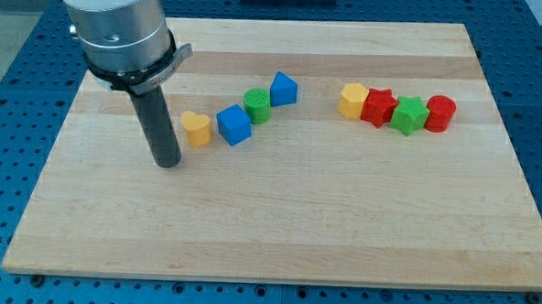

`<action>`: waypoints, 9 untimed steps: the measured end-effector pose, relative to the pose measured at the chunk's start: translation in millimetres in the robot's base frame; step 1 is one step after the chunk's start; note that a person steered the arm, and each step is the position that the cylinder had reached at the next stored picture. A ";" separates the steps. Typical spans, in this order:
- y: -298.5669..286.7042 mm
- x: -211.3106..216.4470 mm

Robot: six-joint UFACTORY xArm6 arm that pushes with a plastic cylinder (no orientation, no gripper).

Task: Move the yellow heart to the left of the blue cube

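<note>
The yellow heart (196,128) lies on the wooden board (277,226), just left of the blue cube (235,125) and close to it with a thin gap. My tip (167,163) rests on the board a little below and to the left of the yellow heart, not touching it. The dark rod rises from the tip to the grey arm body at the view's top left.
A green cylinder (256,106) and a blue triangular block (284,88) run up and right from the cube. At the view's right stand in a row a yellow hexagon (353,101), a red star (378,108), a green star (408,116) and a red cylinder (439,114).
</note>
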State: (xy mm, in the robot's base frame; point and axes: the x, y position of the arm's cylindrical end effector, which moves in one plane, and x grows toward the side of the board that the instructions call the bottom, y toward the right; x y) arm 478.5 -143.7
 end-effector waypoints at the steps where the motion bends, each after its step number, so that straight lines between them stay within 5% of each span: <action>1: 4.4 -17.9; 4: 14.3 -8.8; 9: 16.3 -60.0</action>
State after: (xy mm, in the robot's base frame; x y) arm 418.5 -127.4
